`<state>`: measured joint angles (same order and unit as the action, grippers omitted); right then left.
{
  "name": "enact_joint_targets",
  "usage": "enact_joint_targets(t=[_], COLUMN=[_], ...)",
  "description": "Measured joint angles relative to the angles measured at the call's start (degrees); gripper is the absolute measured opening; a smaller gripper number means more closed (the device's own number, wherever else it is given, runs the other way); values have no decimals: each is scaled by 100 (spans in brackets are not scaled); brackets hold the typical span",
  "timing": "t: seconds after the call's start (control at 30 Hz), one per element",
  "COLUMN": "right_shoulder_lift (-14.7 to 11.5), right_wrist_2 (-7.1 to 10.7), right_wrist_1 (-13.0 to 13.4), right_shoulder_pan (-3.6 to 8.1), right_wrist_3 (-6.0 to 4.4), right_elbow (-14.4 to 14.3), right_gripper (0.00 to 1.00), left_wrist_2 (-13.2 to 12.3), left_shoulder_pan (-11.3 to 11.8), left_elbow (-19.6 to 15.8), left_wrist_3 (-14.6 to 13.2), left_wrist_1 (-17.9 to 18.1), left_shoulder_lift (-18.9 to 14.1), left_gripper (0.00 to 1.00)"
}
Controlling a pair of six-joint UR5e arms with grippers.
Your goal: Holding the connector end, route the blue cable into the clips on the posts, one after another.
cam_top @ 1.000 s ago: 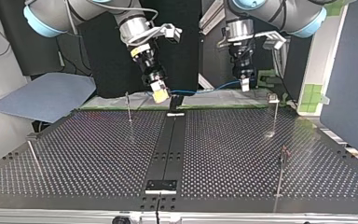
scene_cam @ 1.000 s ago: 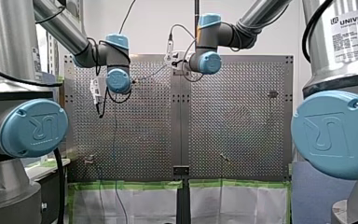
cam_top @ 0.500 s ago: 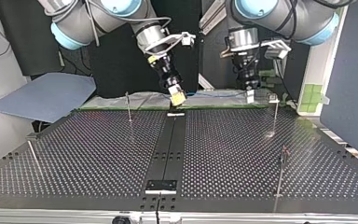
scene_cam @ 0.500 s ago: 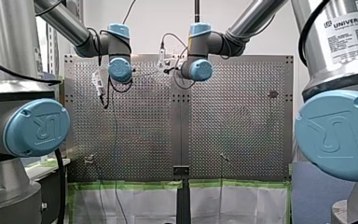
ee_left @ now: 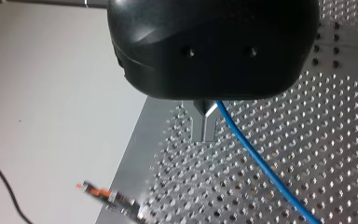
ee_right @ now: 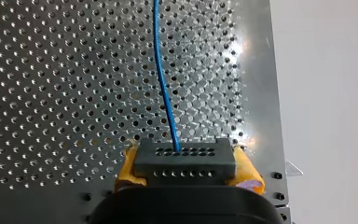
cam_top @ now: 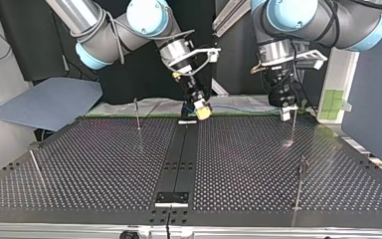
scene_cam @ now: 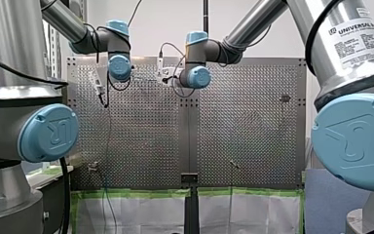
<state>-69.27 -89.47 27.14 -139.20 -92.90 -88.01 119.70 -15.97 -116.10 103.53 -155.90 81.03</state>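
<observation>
My left hand [ee_left: 205, 135] has its metal fingers [ee_left: 199, 125] pinched tight on the blue cable [ee_left: 256, 158], near the worktop's [ee_left: 317, 121] arm-side edge. My right hand [ee_right: 185, 168] clamps the cable's dark connector [ee_right: 185, 156] between yellow pads [ee_right: 126, 170], at that edge's middle.

Left wrist view: the blue cable [ee_left: 256, 154] pops out from behind the black housing of my left gripper [ee_left: 205, 135] and runs off the edge, so neither end shows. The orange-tipped thing [ee_left: 109, 198] off to one side is too blurred to name. Right wrist view: the yellow pads [ee_right: 248, 171] show on both sides of the connector [ee_right: 185, 161]. In the top view, whatever tops the post [cam_top: 293, 130] is too tiny to read.
</observation>
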Motion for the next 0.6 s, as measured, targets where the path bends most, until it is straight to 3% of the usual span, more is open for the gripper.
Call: enact_joint_targets(t=[0.3,0.6], right_shoulder_lift=[35,138], right_wrist_2=[12,70], right_wrist_1=[-461,-930], right_shoulder_pan=[-6,-60], right_wrist_3=[-13,-18], right_elbow=[462,932], right_gripper=[0,0], left_wrist_2=[-79,-86], left_shoulder_pan=[157,272], left_elbow=[95,457], left_wrist_3=[-124,-129], left_wrist_1=[-43,-298], left_shoulder_lift=[-29,-60], left_gripper=[0,0])
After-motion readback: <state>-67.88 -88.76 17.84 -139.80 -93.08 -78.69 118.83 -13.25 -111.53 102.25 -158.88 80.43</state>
